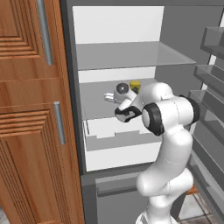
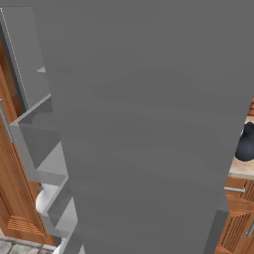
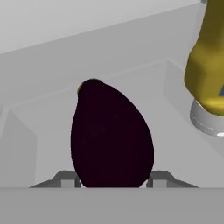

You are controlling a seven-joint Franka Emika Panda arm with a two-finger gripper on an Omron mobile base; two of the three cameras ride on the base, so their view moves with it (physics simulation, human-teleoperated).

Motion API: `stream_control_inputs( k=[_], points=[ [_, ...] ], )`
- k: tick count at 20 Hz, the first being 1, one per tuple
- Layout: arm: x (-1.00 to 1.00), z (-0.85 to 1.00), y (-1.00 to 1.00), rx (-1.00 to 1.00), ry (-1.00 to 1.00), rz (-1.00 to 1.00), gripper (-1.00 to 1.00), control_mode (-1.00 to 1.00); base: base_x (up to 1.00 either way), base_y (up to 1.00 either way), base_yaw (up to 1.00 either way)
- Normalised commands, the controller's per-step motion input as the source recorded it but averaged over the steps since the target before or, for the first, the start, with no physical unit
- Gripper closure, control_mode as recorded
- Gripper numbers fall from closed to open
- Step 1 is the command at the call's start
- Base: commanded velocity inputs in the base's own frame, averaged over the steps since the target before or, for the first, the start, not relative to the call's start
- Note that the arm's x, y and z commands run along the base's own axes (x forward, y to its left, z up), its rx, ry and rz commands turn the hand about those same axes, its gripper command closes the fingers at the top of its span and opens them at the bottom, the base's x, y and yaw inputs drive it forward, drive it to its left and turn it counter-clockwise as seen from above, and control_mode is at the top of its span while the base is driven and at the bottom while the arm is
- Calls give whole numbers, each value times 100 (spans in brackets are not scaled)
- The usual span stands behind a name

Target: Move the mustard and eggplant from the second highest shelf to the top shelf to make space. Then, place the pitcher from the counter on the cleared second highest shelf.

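Dark finger tips press either side of the eggplant, so the gripper seemingly holds it on the second highest shelf. Right of it stands the mustard. Farther right, the pitcher sits on the counter.

The fridge stood open, with grey inner walls. Below its glass shelves sat a white drawer-like bin. Narrow grey door shelves hung on the right. A tall brown wooden cabinet with two metal handles stood to the left.
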Motion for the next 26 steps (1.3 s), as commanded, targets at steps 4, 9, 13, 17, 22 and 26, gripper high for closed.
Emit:
stream_control_inputs(
  k=[4,9,13,17,22,26],
  points=[
    [-39,0,0,0,-4,0,100,-100,0,0,0],
    [-56,17,9,0,-11,2,100,-100,0,0,0],
    [-59,32,13,0,-14,3,100,-100,0,0,0],
    [-66,42,16,0,-13,4,100,-100,0,0,0],
    [-64,49,22,-3,-9,2,100,-100,0,0,0],
    [-67,66,19,-4,-6,1,100,-100,0,0,0]
  ],
)
